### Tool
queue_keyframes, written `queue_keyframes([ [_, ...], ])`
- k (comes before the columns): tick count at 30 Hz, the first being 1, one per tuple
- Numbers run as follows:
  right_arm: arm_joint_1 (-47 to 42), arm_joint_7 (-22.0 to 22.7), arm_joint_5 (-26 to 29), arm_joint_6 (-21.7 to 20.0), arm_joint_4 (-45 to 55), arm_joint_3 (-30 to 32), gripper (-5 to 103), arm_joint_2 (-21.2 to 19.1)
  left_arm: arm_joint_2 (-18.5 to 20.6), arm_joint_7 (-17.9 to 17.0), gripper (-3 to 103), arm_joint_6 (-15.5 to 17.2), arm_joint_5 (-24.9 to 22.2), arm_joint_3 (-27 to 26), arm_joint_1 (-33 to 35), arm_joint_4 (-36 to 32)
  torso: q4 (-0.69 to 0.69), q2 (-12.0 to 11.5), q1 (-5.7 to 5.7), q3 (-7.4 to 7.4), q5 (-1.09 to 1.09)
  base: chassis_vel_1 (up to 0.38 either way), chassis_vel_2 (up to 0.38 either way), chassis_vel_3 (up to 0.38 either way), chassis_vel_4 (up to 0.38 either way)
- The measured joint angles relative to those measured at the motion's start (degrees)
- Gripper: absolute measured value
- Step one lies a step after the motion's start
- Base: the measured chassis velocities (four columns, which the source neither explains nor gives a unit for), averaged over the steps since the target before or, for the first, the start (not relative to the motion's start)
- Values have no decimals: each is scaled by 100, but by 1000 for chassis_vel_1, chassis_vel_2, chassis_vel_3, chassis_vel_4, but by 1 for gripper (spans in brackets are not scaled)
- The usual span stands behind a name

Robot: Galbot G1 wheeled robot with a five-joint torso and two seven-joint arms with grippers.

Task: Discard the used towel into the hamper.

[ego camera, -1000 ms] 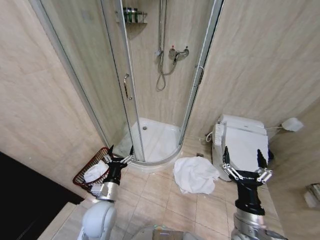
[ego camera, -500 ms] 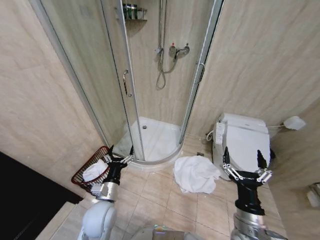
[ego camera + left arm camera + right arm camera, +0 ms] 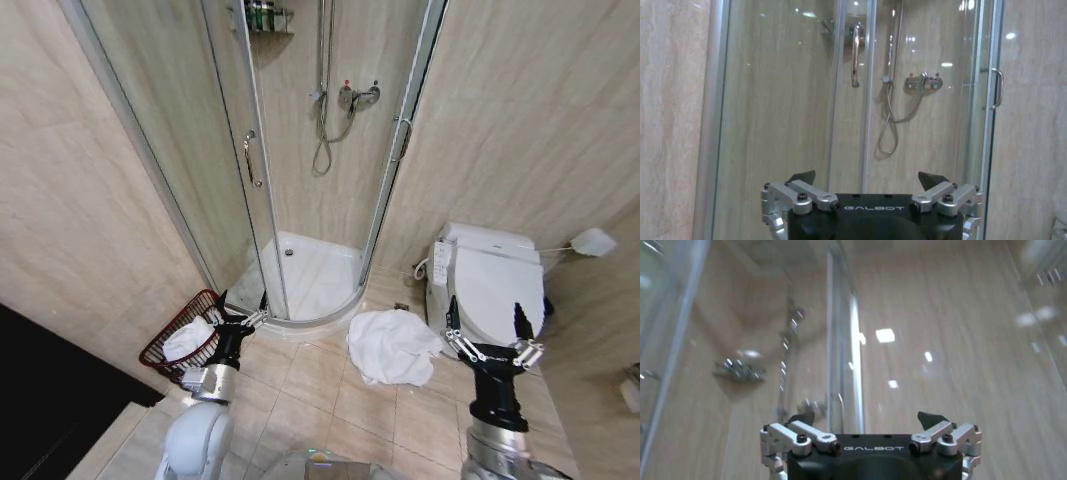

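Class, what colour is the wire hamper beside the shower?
Dark red-brown hamper, best seen in the head view.

Whole head view slid slightly — camera motion, not objects — shower fittings [image 3: 345,100] now lower.

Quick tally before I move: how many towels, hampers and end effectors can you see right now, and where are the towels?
Towels: 2, one white towel on the floor by the toilet, one white towel already in the hamper
Hampers: 1, the hamper beside the shower
End effectors: 2, left end effector and right end effector, both open and empty
Total: 5
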Motion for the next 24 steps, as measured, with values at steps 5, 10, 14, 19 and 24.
queue_keyframes([
  [5,125,41,682,-155,-859,168,100,-199,0,0,100,0,0,0,0,0,1,-133,-58,-74,2,0,0,0,0],
  [10,116,66,824,-92,-1240,350,100,-252,0,0,100,0,0,0,0,0,-1,-245,-106,-137,2,0,0,0,0],
  [14,79,57,789,-30,-1172,522,100,-229,0,0,100,0,0,0,0,0,1,-389,-170,-220,-1,0,0,0,0],
  [19,42,67,714,-328,-1174,550,100,-257,0,0,100,0,0,0,0,0,1,-523,-231,-291,0,0,0,0,0],
  [24,63,-67,841,-912,-1586,624,100,-460,0,0,100,0,0,0,0,0,1,-659,-292,-368,2,0,0,0,0],
])
